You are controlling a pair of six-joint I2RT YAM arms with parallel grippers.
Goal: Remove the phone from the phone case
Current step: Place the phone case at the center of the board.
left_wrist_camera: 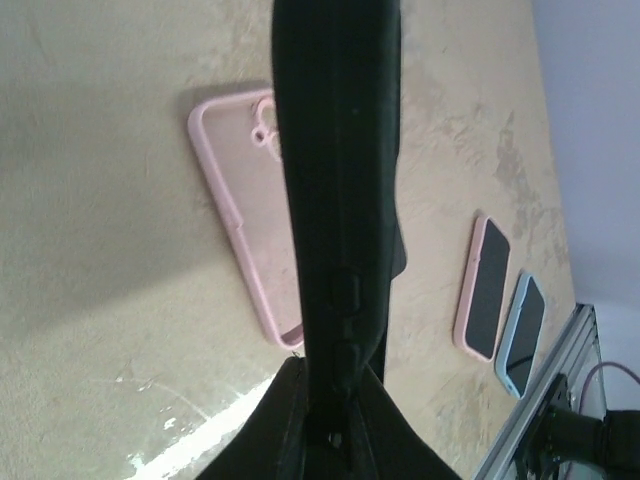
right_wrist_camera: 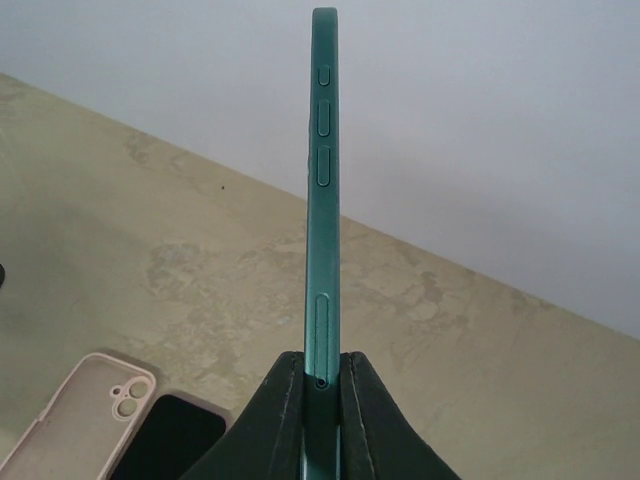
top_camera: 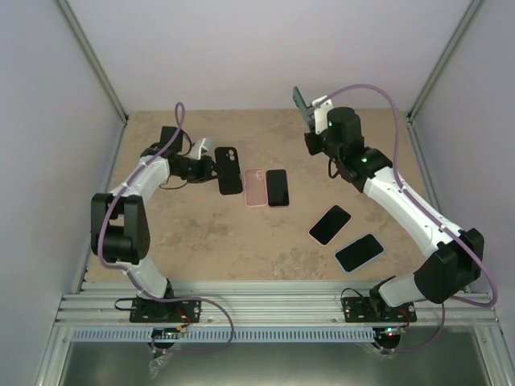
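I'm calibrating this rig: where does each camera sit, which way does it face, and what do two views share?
Top external: high behind the bases, looking down on the table; left arm and right arm show whole.
Left wrist: on the left arm, looking down past the left claw and its edge-on black phone case; claw fingers show.
Right wrist: on the right arm, facing the back wall across the table; right claw holds the green phone case edge-on.
Shared: both wrist views catch the pink case.

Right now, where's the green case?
Top view, far right: green case clamped upright in the right gripper, raised off the table near the back wall.
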